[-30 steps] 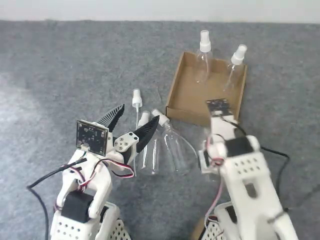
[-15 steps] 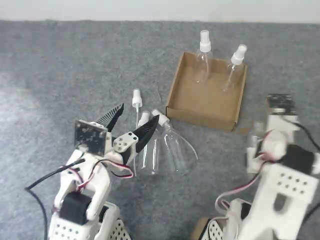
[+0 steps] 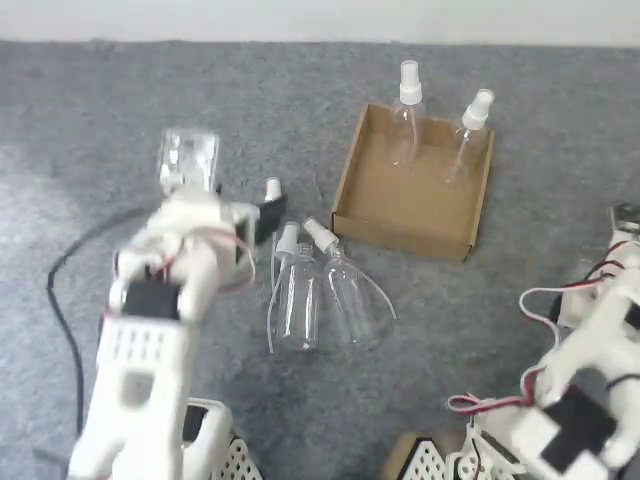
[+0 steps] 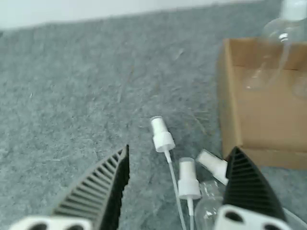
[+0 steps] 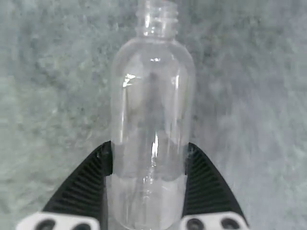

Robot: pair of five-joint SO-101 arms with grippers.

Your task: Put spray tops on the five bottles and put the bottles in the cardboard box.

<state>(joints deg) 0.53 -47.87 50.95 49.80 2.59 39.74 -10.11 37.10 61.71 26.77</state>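
The left gripper [image 4: 181, 152], jaws spread, hangs over a loose top [image 4: 162, 135] lying on the carpet [image 4: 72, 72] beside two open bottles [image 3: 297, 300] and should pinch its head squarely, while the right gripper [image 5: 148, 149], clamped on a third open bottle [image 5: 152, 110], should hold it steady.

Clear, glossy plastic made the bottle [image 5: 152, 96] between the right gripper's [image 5: 148, 152] ribbed matt-black fingers [image 5: 91, 177], over rough grey carpet [image 5: 48, 72]. Ahead of the left gripper [image 4: 181, 151] lay a smooth white plastic spray top [image 4: 162, 135] and matt cardboard box [image 4: 229, 96].

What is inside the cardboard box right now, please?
Two clear bottles with white spray tops at the far side. The near wall of the box hides a strip of floor.
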